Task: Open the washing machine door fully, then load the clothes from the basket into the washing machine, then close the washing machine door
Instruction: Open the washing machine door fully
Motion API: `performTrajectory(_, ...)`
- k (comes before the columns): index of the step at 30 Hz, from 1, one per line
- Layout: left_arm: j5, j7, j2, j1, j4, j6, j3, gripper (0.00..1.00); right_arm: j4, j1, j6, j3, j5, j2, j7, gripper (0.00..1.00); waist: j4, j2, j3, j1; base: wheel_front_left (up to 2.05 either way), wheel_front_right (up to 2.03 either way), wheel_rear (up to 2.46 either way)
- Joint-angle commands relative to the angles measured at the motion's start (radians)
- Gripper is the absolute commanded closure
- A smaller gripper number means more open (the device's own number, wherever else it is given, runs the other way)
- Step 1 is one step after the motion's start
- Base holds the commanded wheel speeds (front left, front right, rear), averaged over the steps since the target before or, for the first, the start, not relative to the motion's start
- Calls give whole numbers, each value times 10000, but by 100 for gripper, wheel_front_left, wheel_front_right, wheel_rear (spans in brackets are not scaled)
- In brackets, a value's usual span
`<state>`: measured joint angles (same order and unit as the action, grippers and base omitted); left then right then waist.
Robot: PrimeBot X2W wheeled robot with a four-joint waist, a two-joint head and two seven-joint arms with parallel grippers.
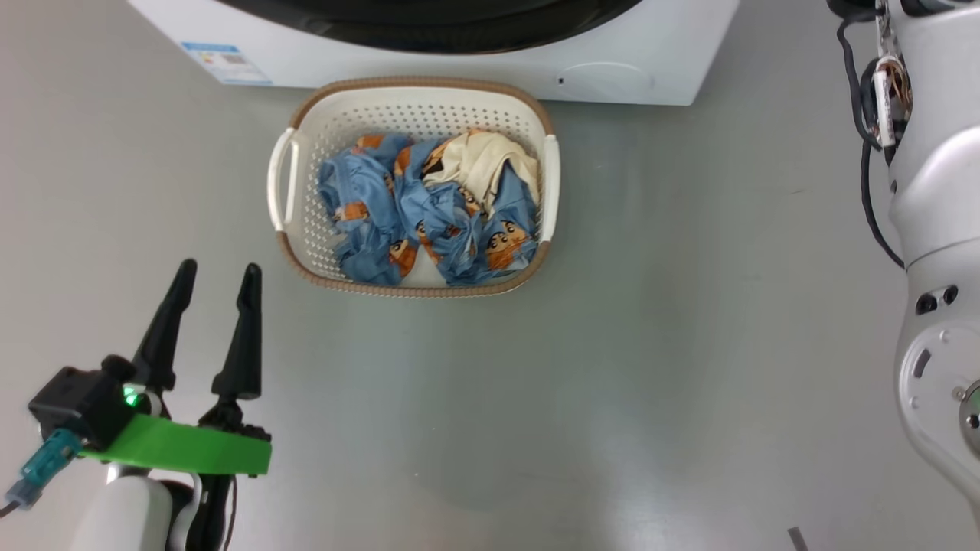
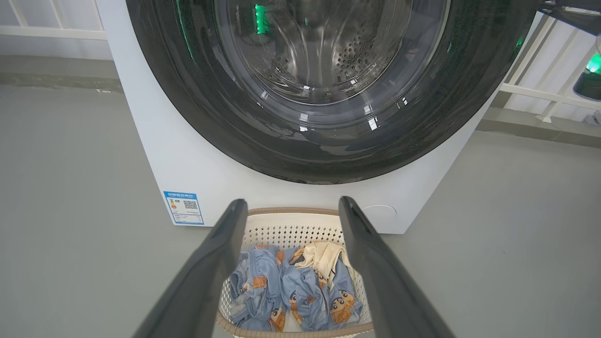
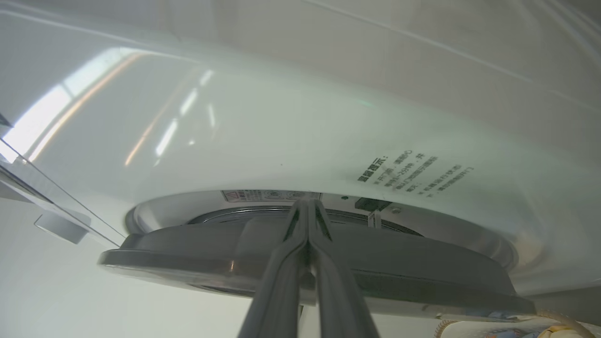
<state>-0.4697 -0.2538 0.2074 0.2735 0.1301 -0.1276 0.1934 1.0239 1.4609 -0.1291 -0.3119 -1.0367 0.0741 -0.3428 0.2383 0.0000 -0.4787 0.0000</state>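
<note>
black jaws, green bracket point(image 1: 184, 453) — grey arm point(image 1: 938, 229), black cables point(image 1: 864, 184)

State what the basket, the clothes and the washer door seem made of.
Cream-white perforated basket: looks like moulded plastic, matt, with punched holes; its brown rim looks woven.
Blue cartoon-print clothes: soft cloth, crumpled folds.
Round black-rimmed washing machine door: glossy, probably plastic around clear glass, sharp reflections.

Grey floor point(image 1: 689, 344) bears the washing machine point(image 1: 344, 65) and, perhaps touching it, the basket point(image 1: 419, 81).

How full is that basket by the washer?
Loaded, not brimming: crumpled blue clothes and one cream piece cover the floor of the basket, lying below its rim.
</note>
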Motion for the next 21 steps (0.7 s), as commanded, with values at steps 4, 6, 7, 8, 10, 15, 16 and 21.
performTrajectory(4, -129, -80, 212, 318, -288, -31, -287, 0, 299, 842, -16, 174, 310, -239, 272, 100, 295, 0, -259, 0, 0, 0, 0)
performTrajectory(6, -183, -80, 200, 356, -291, -31, -256, 0, 570, 1064, -16, 215, 386, -239, 411, 100, 366, 0, -325, 0, 0, 0, 0)
performTrajectory(7, -204, -80, 201, 372, -295, -31, -250, 0, 701, 1164, -16, 234, 437, -239, 485, 100, 395, 0, -350, 0, 0, 0, 0)
performTrajectory(8, -221, -80, 202, 384, -301, -31, -247, 0, 821, 1258, -16, 239, 485, -239, 563, 100, 425, 0, -374, 0, 0, 0, 0)
performTrajectory(10, -253, -80, 185, 396, -311, -31, -265, 0, 1060, 1445, -16, 221, 592, -239, 730, 100, 486, 0, -418, 0, 0, 0, 0)
performTrajectory(15, -290, -80, 140, 410, -329, -31, -228, 0, 1692, 1939, -16, 131, 917, -233, 1047, 100, 636, 0, -522, 0, 0, 0, 0)
performTrajectory(16, -290, -80, 140, 410, -329, -31, -228, 0, 1692, 1939, -16, 131, 917, -233, 1047, 100, 636, 0, -522, 0, 0, 0, 0)
performTrajectory(21, -317, -80, 101, 432, -309, -31, -233, 0, 2181, 2143, -16, 176, 1121, -232, 657, 100, 682, 0, -565, 0, 0, 0, 0)
